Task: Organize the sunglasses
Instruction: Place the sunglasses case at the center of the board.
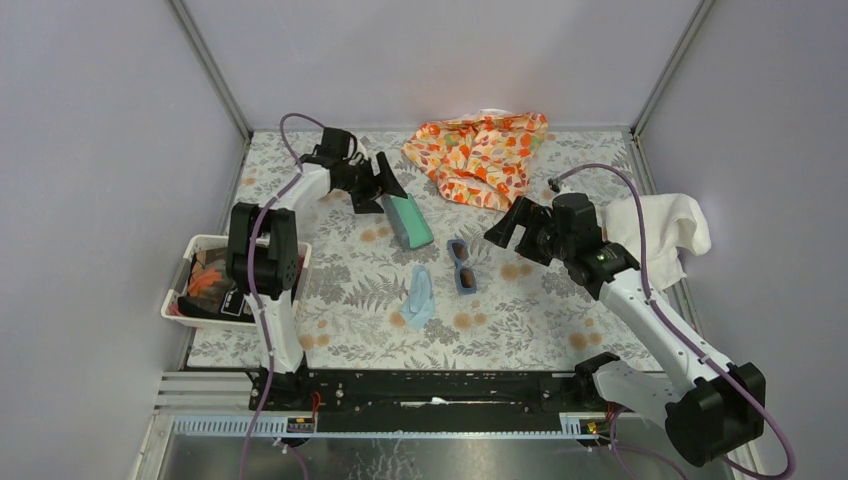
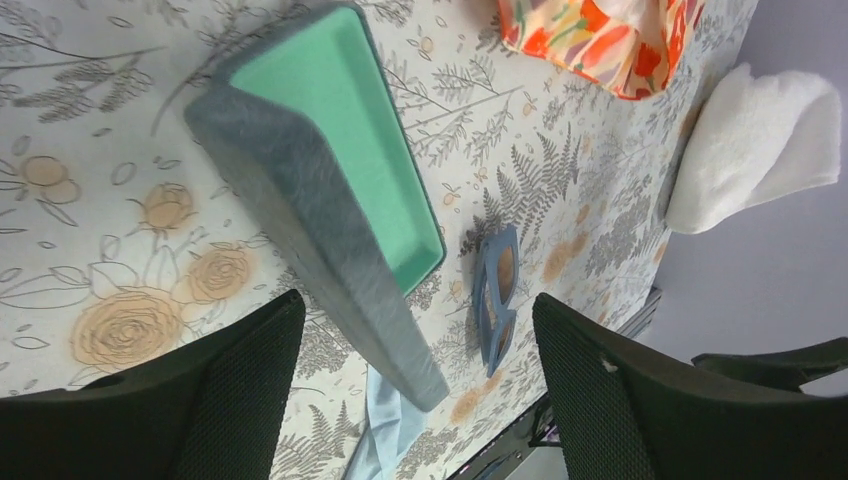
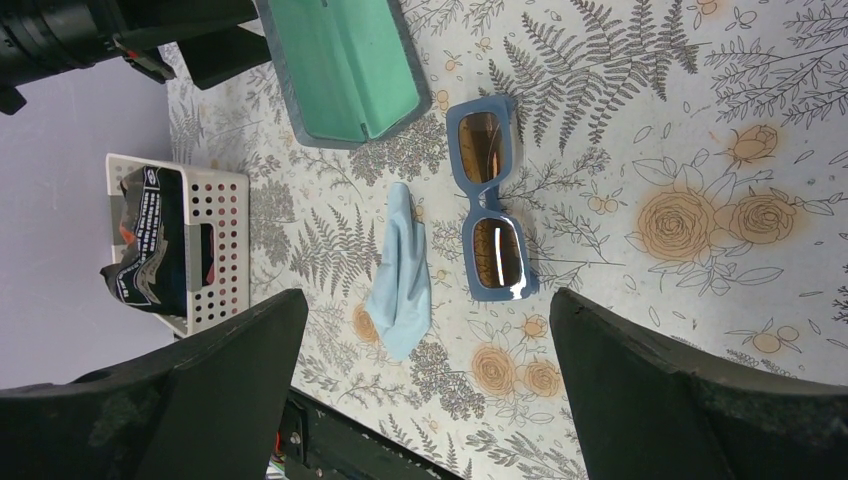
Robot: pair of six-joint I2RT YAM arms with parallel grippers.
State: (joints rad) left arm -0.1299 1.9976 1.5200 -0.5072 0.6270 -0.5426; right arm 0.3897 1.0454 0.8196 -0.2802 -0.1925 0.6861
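Blue plastic sunglasses (image 3: 490, 205) lie flat on the table with their brown lenses facing up. Nothing holds them. They sit between the open case (image 3: 345, 65) and your right gripper (image 3: 425, 300), with the light blue cleaning cloth (image 3: 402, 280) just beside them and not touching.

You look to be still at the step of opening the case. The right gripper hangs above the sunglasses with its 2 fingers spread wide and nothing in them. The left gripper (image 2: 418, 320) is wide too. It sits at the far end of the case, with the grey lid standing up between its fingers. You cannot tell if a finger touches the lid.

Next, I think you need to close the left gripper at the case's lid, then bring the right gripper down over the frame, close on it softly, and carry the sunglasses to the green inside of the case. The left gripper may need to keep the case from sliding.

The table wears a cover (image 1: 560, 310) with grey ferns and orange roses. A white basket (image 1: 200, 245) of small things sits at the left edge. An orange flowered cloth (image 1: 480, 155) lies at the back, and a white towel (image 1: 660, 230) hangs at the right. Plain pale walls (image 1: 100, 150) stand on 3 sides.
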